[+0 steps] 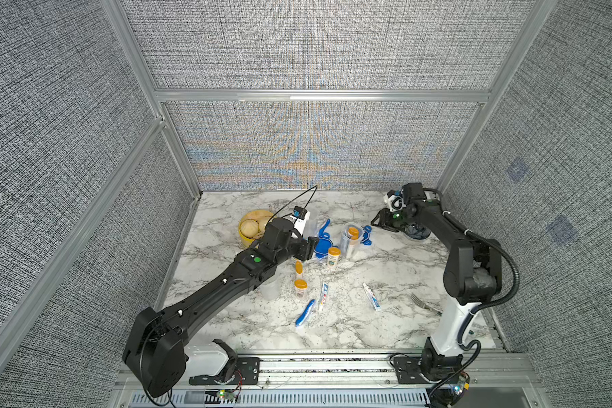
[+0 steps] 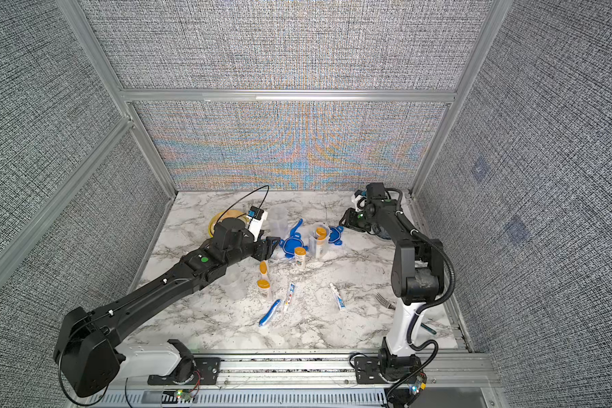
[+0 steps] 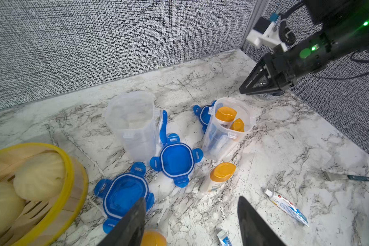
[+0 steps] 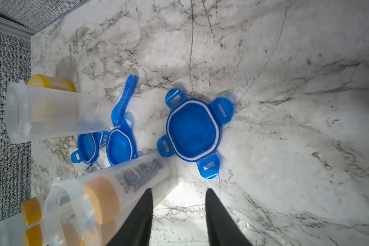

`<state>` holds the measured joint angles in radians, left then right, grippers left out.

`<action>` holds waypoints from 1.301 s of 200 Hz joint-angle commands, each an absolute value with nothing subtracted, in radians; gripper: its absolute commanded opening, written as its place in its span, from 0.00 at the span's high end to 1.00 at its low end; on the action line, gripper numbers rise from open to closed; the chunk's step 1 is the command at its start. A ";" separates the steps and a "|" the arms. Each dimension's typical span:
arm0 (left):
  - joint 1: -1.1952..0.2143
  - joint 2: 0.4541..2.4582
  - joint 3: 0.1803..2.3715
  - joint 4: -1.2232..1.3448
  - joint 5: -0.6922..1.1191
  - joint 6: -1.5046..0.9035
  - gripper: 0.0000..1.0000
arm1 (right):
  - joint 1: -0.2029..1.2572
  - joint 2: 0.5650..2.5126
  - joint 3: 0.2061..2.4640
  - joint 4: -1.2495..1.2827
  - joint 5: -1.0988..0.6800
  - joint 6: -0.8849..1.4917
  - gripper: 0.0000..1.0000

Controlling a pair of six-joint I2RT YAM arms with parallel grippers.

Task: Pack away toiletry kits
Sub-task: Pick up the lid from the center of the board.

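Toiletry kits (image 1: 334, 258) lie scattered, mostly unpacked, across the middle of a marble-patterned table (image 1: 386, 328). One clear jar (image 3: 226, 132) stands upright holding orange-capped bottles (image 3: 225, 115), with a blue lid (image 4: 193, 130) flat on the table just beside it. An empty jar (image 3: 134, 125) stands near the yellow steamer (image 3: 79, 185). A blue toothbrush (image 3: 163, 125) lies at its side, and two more blue lids (image 3: 176, 160) lie in front with their tabs spread. A third jar (image 1: 271, 288) stands partly hidden under the left arm (image 1: 227, 286). Toward the front edge, three loose bottles (image 1: 301, 288), two toothpaste tubes (image 1: 372, 296) and a folded toothbrush (image 1: 305, 312) rest on the marble. The left gripper (image 3: 191, 199) hovers above the lids and loose bottles, jaws apart with nothing between them. The right gripper (image 4: 178, 189) hangs low beside the filled jar, its jaws likewise parted over bare table, gripping nothing. A fork (image 1: 423, 303) lies by the right arm's base, and a dark bowl (image 1: 419, 233) sits under that arm's wrist.
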<state>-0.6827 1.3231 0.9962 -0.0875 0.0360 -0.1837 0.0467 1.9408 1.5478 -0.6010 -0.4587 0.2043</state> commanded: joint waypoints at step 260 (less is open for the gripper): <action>-0.626 1.600 1.184 -0.066 0.420 -0.078 0.33 | 0.065 2.056 1.290 -0.268 -0.451 0.670 0.74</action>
